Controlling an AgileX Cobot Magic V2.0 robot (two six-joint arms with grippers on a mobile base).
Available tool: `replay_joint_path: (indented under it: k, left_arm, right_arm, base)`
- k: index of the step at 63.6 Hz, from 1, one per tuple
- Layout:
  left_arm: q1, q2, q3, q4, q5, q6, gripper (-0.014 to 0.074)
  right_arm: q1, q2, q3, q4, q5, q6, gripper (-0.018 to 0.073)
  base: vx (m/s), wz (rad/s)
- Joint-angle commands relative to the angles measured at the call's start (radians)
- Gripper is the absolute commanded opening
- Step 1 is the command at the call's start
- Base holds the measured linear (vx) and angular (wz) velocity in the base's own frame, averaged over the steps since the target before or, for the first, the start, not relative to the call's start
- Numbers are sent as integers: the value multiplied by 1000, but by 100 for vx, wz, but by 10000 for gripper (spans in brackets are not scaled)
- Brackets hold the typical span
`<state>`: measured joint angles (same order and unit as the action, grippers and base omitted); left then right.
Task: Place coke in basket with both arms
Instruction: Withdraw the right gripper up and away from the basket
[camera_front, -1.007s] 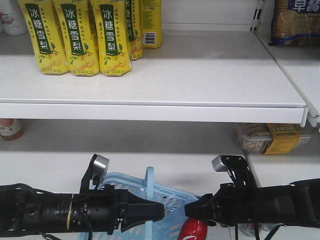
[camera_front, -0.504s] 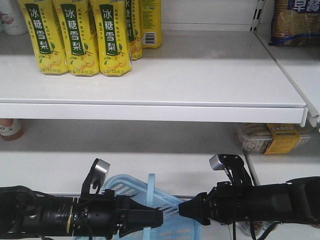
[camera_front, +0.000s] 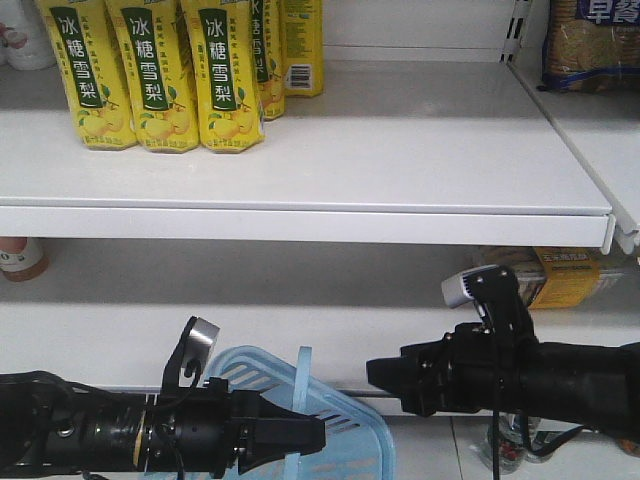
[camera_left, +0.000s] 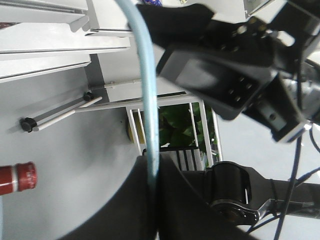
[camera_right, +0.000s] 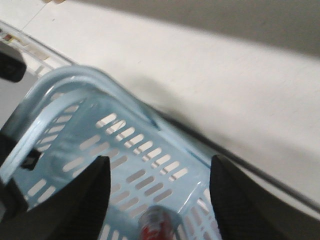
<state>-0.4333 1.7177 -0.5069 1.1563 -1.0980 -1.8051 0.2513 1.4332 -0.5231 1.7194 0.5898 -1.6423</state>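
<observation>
Risen and drawn back from above the pale blue slotted plastic basket (camera_front: 345, 425) since a second ago: thick black right arm (camera_front: 540, 375), its tool (camera_right: 157, 187) spread wide, empty. Left tool (camera_front: 310, 435) clamped on the pale blue swing handle (camera_left: 149, 95), holding the basket up. Small red-labelled cola bottle (camera_right: 155, 225) lying inside the basket. Placement apparently done; only retreat left, probably.
</observation>
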Motion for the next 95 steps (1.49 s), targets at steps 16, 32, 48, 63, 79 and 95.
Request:
replay_joint_path:
  k: [16,32,48,63,79,95]
  left_arm:
    - [-3,-49,-22,-68,-277,4,-6]
    - [-3,-49,-22,-68,-277,4,-6]
    - [-3,-49,-22,-68,-277,4,-6]
    - [-3,-49,-22,-68,-277,4,-6]
    - [-3,-49,-22,-68,-277,4,-6]
    - [-3,-49,-22,-68,-277,4,-6]
  right_arm:
    - [-1,-345,-20,63,-394,13,431]
    - [-1,-551,-17,-23,-537,13,431]
    - [-1,-709,18,-24,-726,-16,431]
    - [-1,-865,103,13,-751,-112,431]
    - [-1,-1035,190,67,-751,-185,430]
    - [-1,-1150,313,67,-724,-181,379]
  base:
    - [0,0]
    - [0,0]
    - [0,0]
    - [0,0]
    - [0,0]
    - [0,0]
